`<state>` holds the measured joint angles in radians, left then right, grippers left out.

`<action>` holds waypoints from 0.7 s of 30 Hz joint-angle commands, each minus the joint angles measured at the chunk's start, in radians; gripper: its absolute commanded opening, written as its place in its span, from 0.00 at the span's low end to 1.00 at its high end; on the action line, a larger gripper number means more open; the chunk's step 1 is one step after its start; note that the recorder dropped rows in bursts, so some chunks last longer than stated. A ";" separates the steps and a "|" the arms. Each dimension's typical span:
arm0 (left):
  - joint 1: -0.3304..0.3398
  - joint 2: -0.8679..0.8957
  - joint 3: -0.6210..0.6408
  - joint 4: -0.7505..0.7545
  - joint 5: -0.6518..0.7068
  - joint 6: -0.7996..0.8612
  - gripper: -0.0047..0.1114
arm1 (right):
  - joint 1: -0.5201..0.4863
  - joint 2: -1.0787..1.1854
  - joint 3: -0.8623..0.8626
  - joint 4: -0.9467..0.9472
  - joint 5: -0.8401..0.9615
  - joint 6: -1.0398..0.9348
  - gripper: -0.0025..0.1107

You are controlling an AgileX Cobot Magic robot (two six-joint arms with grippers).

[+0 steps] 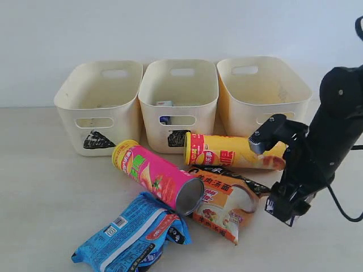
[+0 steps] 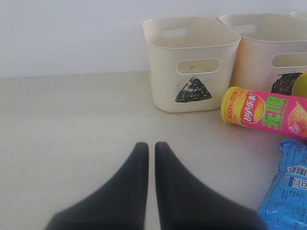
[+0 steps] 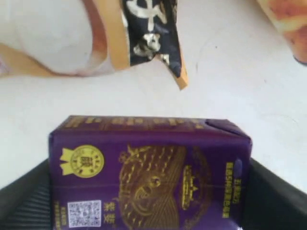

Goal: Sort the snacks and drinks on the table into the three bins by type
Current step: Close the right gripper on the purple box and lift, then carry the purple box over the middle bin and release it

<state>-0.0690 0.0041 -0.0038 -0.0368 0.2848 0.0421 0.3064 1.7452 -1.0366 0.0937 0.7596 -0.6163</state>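
My right gripper (image 3: 151,191) is shut on the dark purple carton (image 3: 148,167), one finger against each side, low over the table (image 1: 45,187). In the exterior view that gripper (image 1: 286,207) hides the carton. Beside it lie the orange-black-white bag (image 1: 224,204), the yellow tube (image 1: 232,152), the pink tube (image 1: 159,177) and the blue bag (image 1: 133,232). A white carton (image 1: 164,104) sits inside the middle bin (image 1: 178,90). My left gripper (image 2: 151,146) is shut and empty over bare table, out of the exterior view.
The triangle bin (image 1: 99,96) stands at the left of the row and a third bin (image 1: 261,85) at the right, against a white wall. In the left wrist view the triangle bin (image 2: 192,62) and pink tube (image 2: 266,111) lie ahead.
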 commanded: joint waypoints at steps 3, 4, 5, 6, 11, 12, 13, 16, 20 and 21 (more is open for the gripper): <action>0.004 -0.004 0.004 -0.001 -0.007 -0.008 0.07 | -0.007 -0.130 -0.011 -0.006 0.014 0.006 0.02; 0.004 -0.004 0.004 -0.001 -0.007 -0.008 0.07 | -0.007 -0.149 -0.019 0.007 0.005 0.011 0.02; 0.004 -0.004 0.004 -0.001 -0.007 -0.008 0.07 | -0.007 -0.166 -0.029 0.023 -0.001 0.017 0.02; 0.004 -0.004 0.004 -0.001 -0.007 -0.008 0.07 | -0.007 -0.181 -0.041 0.047 -0.010 0.017 0.02; 0.004 -0.004 0.004 -0.001 -0.007 -0.008 0.07 | -0.002 -0.207 -0.098 0.230 -0.069 -0.001 0.02; 0.004 -0.004 0.004 -0.001 -0.007 -0.008 0.07 | 0.005 -0.207 -0.108 0.262 -0.085 -0.013 0.02; 0.004 -0.004 0.004 -0.001 -0.007 -0.008 0.07 | 0.020 -0.207 -0.115 0.282 -0.100 -0.027 0.02; 0.004 -0.004 0.004 -0.001 -0.007 -0.008 0.07 | 0.077 -0.207 -0.129 0.284 -0.193 -0.040 0.02; 0.004 -0.004 0.004 -0.001 -0.007 -0.008 0.07 | 0.136 -0.201 -0.143 0.284 -0.378 -0.040 0.02; 0.004 -0.004 0.004 -0.001 -0.007 -0.008 0.07 | 0.145 -0.196 -0.148 0.286 -0.413 -0.040 0.02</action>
<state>-0.0690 0.0041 -0.0038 -0.0368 0.2848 0.0421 0.4255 1.5503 -1.1645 0.3675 0.4739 -0.6460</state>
